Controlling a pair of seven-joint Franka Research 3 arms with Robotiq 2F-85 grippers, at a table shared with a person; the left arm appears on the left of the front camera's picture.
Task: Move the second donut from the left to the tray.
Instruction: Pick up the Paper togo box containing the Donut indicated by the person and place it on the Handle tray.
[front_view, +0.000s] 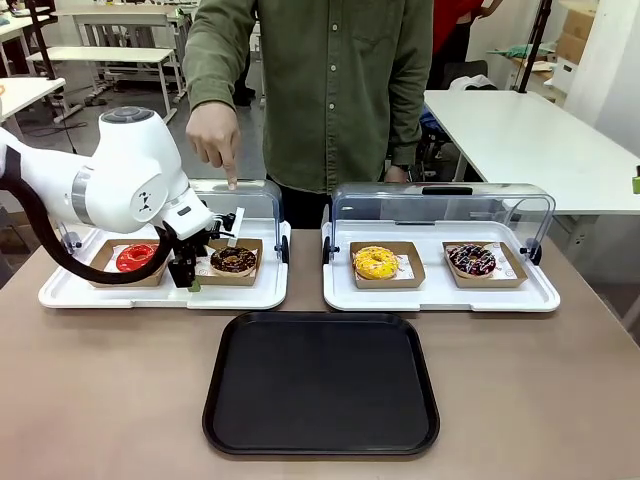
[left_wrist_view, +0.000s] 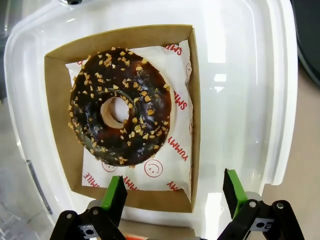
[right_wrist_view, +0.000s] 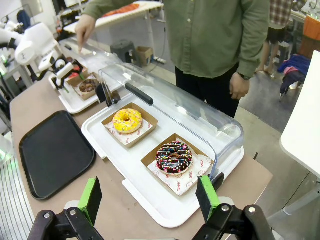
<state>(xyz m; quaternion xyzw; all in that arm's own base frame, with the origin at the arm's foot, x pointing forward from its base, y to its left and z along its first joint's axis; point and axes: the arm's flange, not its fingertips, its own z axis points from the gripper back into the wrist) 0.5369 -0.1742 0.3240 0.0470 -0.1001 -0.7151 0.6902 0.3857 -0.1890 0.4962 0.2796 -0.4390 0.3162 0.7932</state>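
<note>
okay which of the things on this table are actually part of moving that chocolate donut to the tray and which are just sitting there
In the job:
- chocolate donut in its cardboard holder
- black tray
- left gripper, jaws open by the holder

Just lying about:
- red donut
- yellow donut
- sprinkled donut
- white display trays

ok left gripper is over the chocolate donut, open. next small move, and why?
Probably lower straight down and close on the holder wall. The left gripper is open, its fingers straddling the near left corner of the cardboard holder of the second donut from the left, nothing gripped yet. The tray waits in front.
</note>
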